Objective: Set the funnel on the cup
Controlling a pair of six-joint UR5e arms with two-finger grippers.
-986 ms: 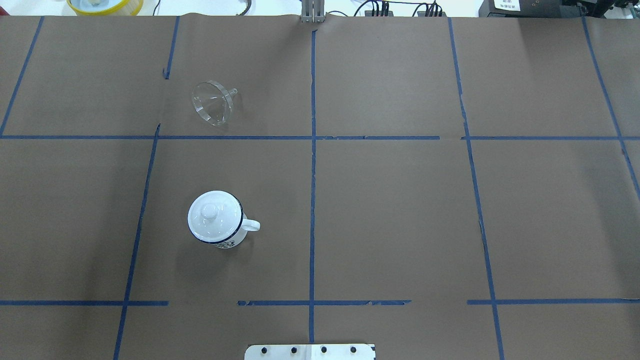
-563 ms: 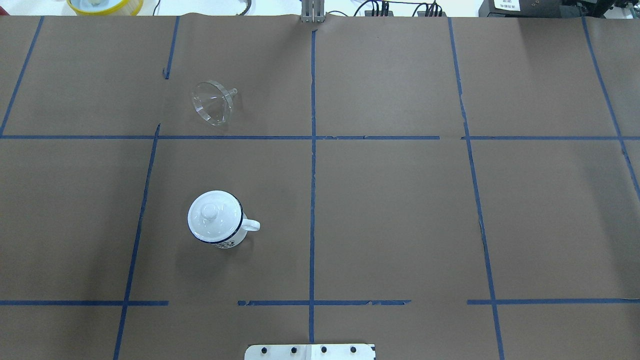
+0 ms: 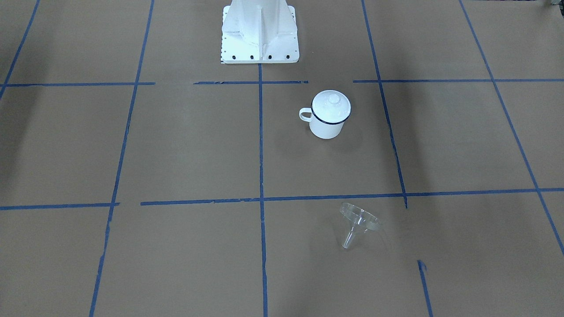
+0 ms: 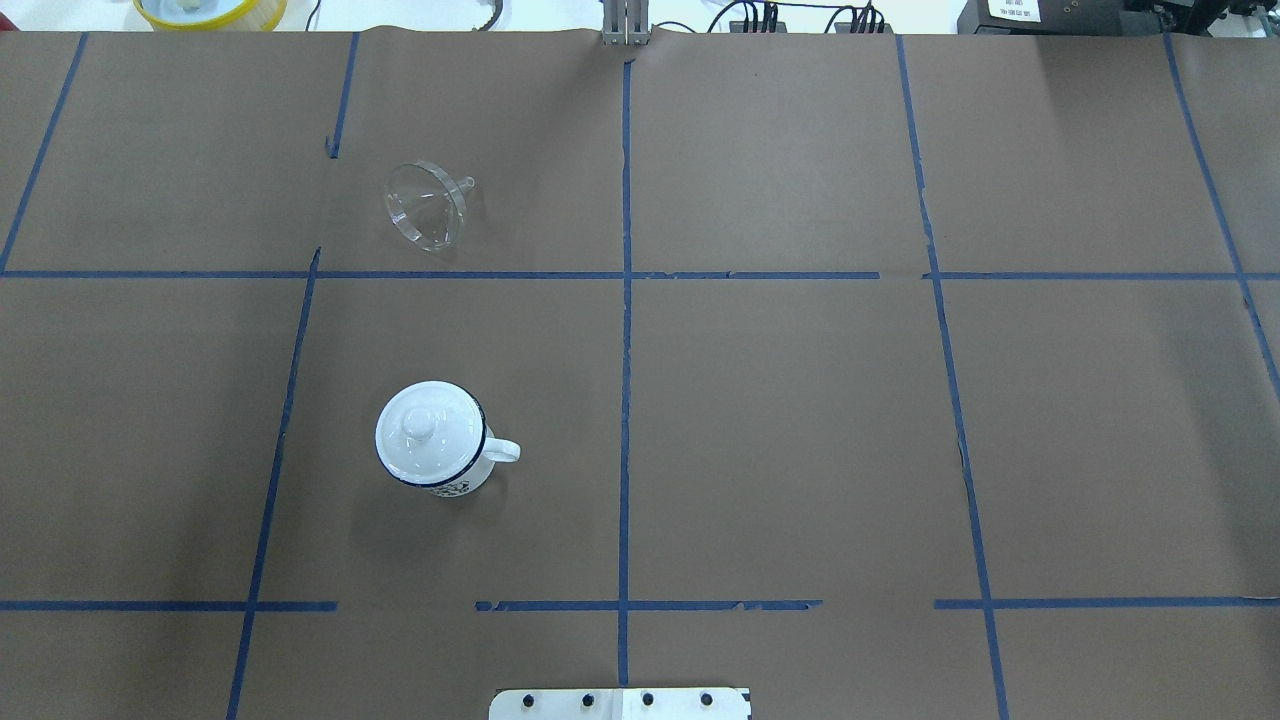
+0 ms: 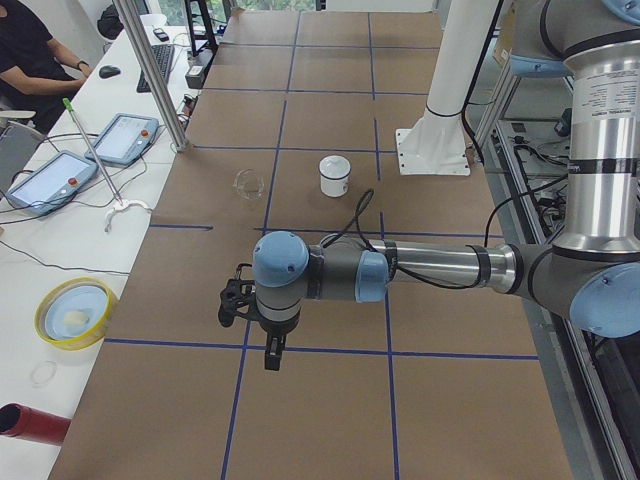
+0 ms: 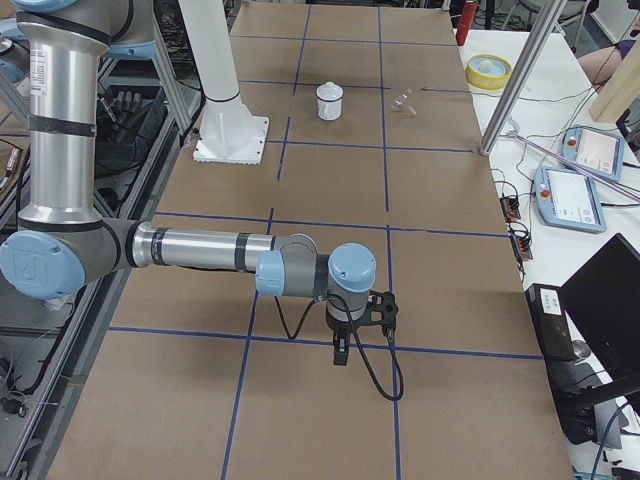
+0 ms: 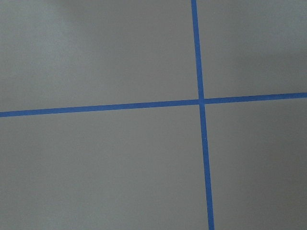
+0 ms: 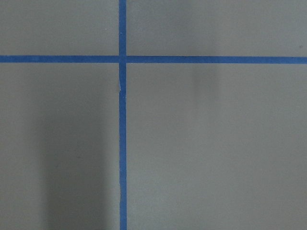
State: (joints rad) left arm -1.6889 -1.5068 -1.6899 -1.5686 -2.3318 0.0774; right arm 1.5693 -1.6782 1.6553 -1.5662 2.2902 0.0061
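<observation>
The funnel is lying on its side on the worktop, in the far part of the robot's left half, with its wide mouth facing the robot's left and its spout pointing away toward the far edge. Nothing is touching it. The cup is standing upright well apart from it, nearer the robot, with a line of blue tape running between the two. A white lid with a knob is sitting on the cup and covering its mouth, and the handle is pointing toward the worktop's middle line.

The left gripper is hanging well above the worktop far from both things, out toward the left end. The right gripper is doing likewise toward the right end. Each is showing only in a side view, so I cannot tell whether either is apart or together. Both wrist cameras are showing only brown paper and crossing tape.
</observation>
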